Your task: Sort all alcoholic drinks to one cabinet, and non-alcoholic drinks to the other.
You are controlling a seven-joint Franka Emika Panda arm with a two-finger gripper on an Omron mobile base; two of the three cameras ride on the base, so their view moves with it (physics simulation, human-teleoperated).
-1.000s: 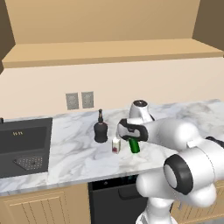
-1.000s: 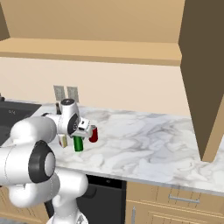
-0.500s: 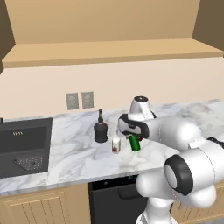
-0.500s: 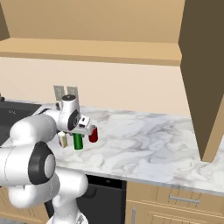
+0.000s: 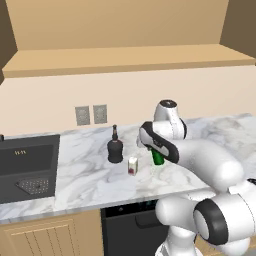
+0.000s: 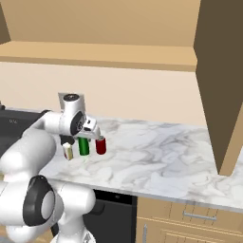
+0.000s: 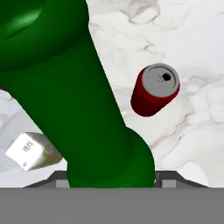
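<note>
My gripper (image 5: 154, 150) is shut on the slim green bottle (image 5: 158, 158), gripping it near the top from above. The bottle (image 6: 84, 146) hangs just above the marble counter (image 6: 156, 156), and its green body (image 7: 74, 96) hides my fingertips in the hand view. The red can (image 6: 100, 145) stands right of it, its silver top (image 7: 161, 80) showing. A small white carton (image 5: 132, 166) sits to the bottle's left. Farther left stands the squat black bottle (image 5: 115, 148). A light-wood wall cabinet (image 5: 125, 30) stands open above the counter.
A dark sink (image 5: 27, 165) is set into the counter at the left. Two grey wall outlets (image 5: 91, 114) sit behind the black bottle. An open cabinet door (image 6: 218, 80) hangs over the counter's right end. A black appliance front (image 5: 130, 225) sits below the counter.
My hand has risen a little and shifted slightly right, carrying the green bottle up with it. The can, carton and black bottle have stayed put.
</note>
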